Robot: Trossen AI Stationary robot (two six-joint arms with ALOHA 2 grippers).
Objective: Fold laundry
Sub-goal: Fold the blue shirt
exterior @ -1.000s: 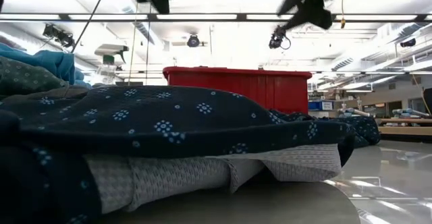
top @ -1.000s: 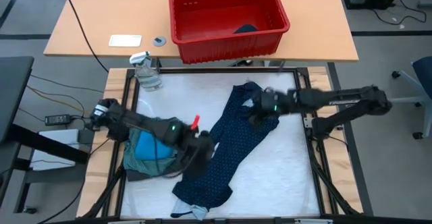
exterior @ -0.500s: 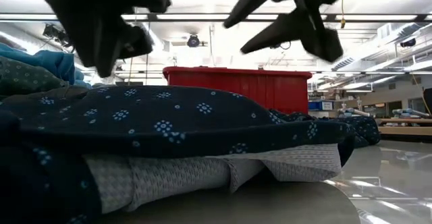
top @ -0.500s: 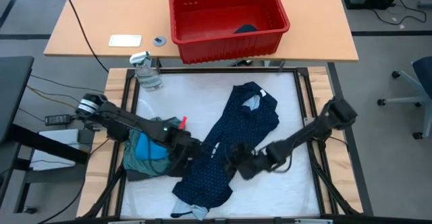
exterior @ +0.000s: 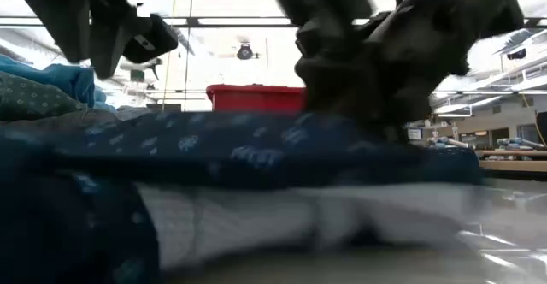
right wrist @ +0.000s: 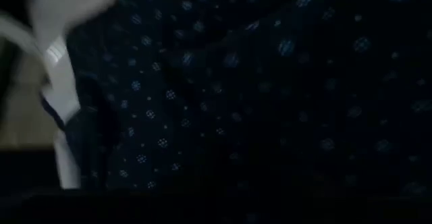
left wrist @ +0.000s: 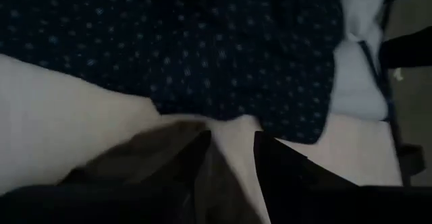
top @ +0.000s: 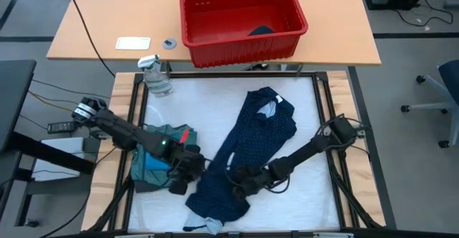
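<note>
Navy dotted piece [top: 247, 152] lies under right hand [top: 240, 181].

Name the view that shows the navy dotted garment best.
The high view: the navy dotted garment shows whole, stretched diagonally across the table. The low view gives only a blurred edge-on fold; both wrist views show close patches of its pattern.

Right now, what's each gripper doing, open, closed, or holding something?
Left gripper: fingers slightly apart, holding nothing visible, beside the navy dotted piece.
Right gripper: down on that piece; cannot be told.
</note>
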